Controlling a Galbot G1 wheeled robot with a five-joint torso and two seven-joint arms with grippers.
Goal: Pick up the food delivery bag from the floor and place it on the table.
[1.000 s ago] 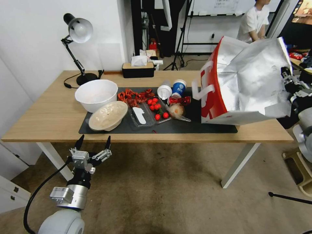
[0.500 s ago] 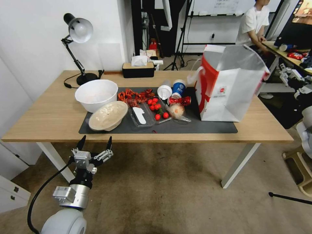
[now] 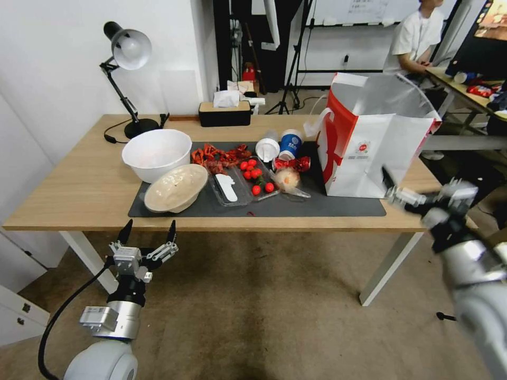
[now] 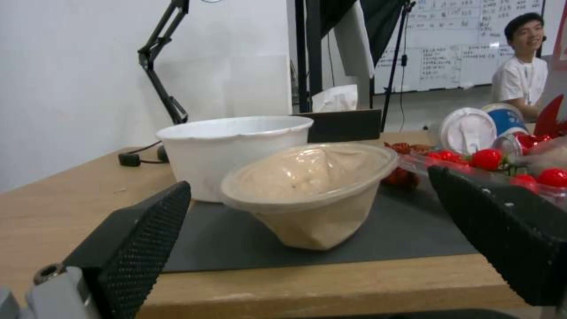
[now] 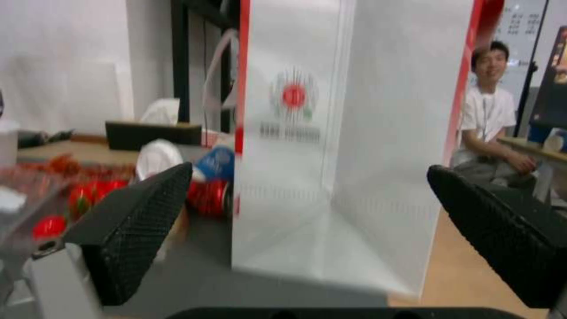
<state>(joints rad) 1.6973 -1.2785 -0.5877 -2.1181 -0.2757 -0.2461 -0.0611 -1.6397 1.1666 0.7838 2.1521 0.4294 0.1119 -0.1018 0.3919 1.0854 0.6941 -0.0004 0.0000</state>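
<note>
The food delivery bag point(image 3: 369, 142) now stands upright on my counter point(image 3: 79, 184), at the right end, its base partly on the dark mat point(image 3: 317, 206) and partly on bare wood near the right edge. A second ago it hung tilted in my right claw with the foil lining showing; half a second ago it was already down and my arm was clear of it. Now my right claw point(image 3: 417, 196) has dropped to just off the counter's front right corner, spread wide and holding nothing (from the wrist, the bag's logo face point(image 5: 295, 133) sits squarely between my two open pads, apart from both). My left claw point(image 3: 148, 240) hangs below the front edge near the left end, spread too, looking across at the lidded bowl point(image 4: 307, 195) and white bowl point(image 4: 230, 146).

I judge the placing done: the bag stands by itself, not leaning. It is light and tall, so a stray nudge from my arm could tip it.
</note>
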